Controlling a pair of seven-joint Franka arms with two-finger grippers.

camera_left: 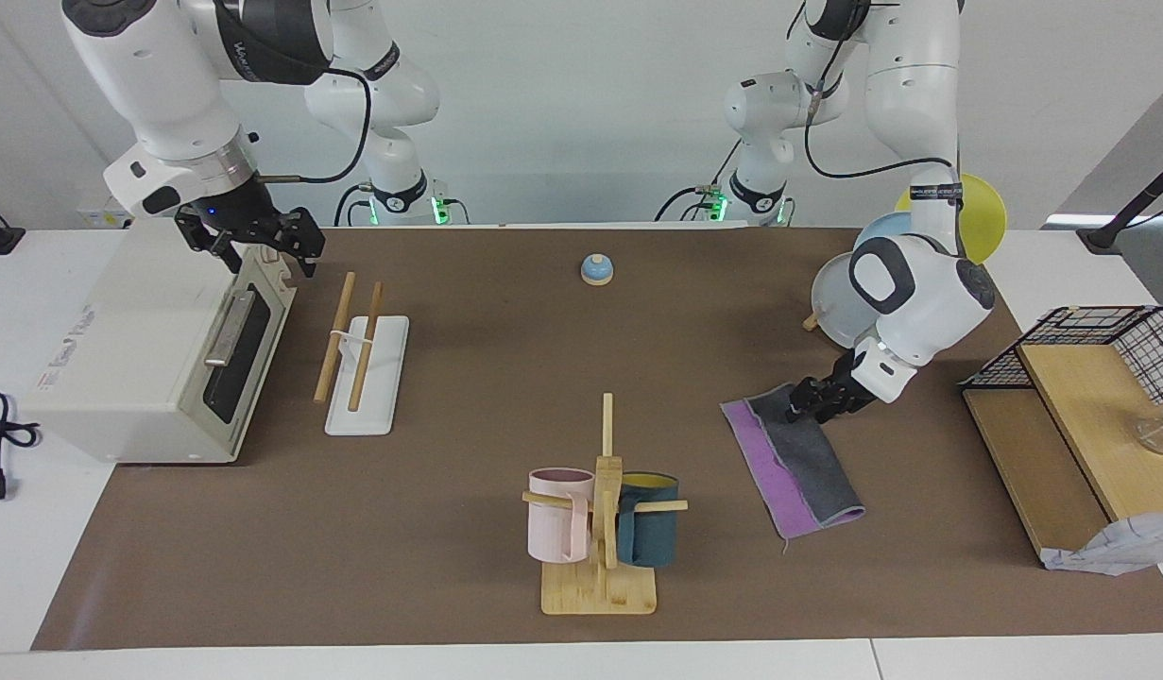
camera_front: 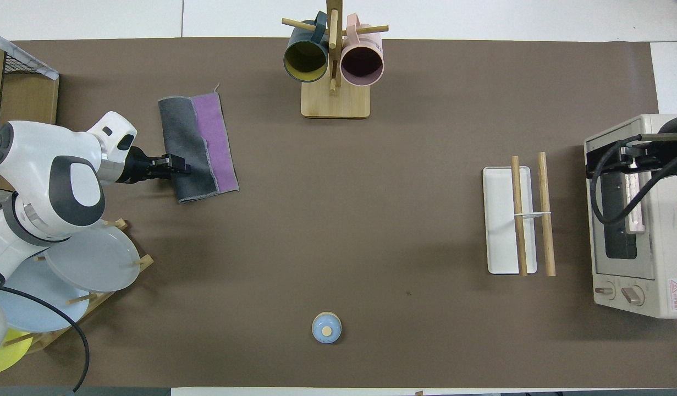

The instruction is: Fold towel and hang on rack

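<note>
The towel lies flat on the brown mat toward the left arm's end, its dark grey face folded over most of the purple one, with a purple strip showing along one side. My left gripper is down at the grey flap's edge, at the towel's end nearer the robots. The rack, two wooden rods on a white base, stands toward the right arm's end beside the toaster oven. My right gripper waits open over the oven's top edge, holding nothing.
A mug tree with a pink and a teal mug stands farther from the robots, mid-table. A blue bell sits near the robots. The toaster oven, a plate stand with plates, and a wooden shelf with a wire basket line the ends.
</note>
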